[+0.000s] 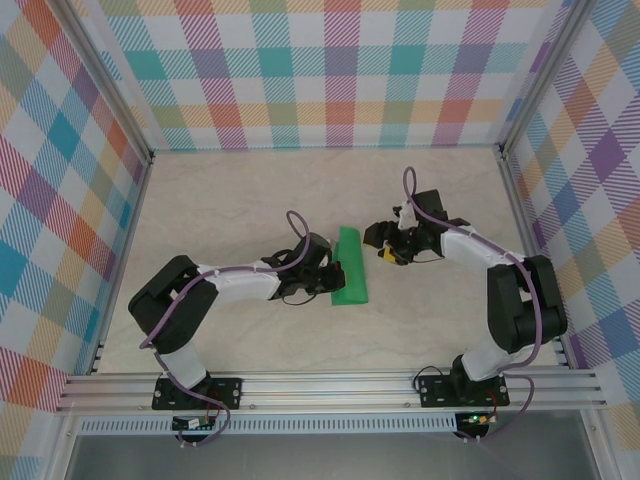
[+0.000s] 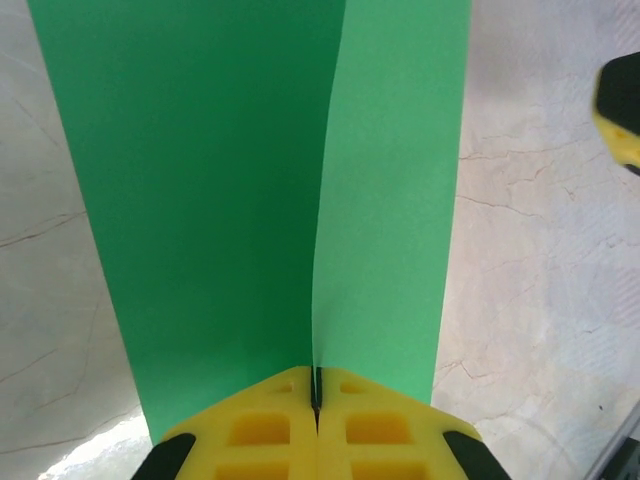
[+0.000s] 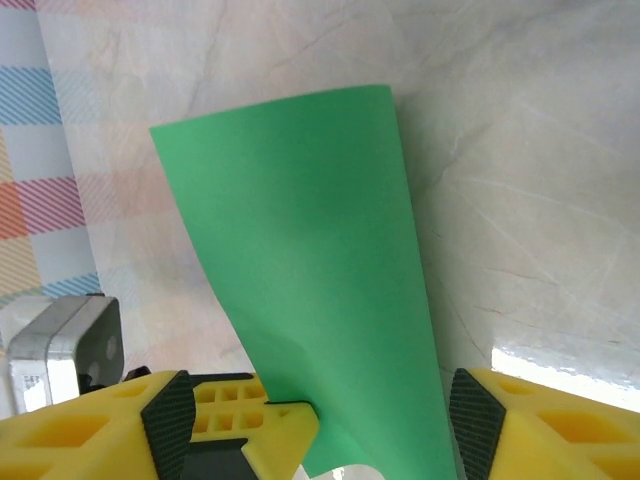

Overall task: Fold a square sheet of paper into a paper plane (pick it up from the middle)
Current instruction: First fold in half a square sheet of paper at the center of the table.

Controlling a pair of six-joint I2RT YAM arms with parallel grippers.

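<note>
The left hand (image 2: 316, 400) is pinching the square sheet of paper (image 1: 350, 268) from its left side, while the right hand (image 1: 386, 254) is hanging wide open just right of it.

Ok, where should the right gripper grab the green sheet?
Probably the arched edge of the square sheet of paper facing the right gripper, coming from the right. The left gripper pinches the opposite side, so the sheet bows up between the right gripper's open fingers.
</note>
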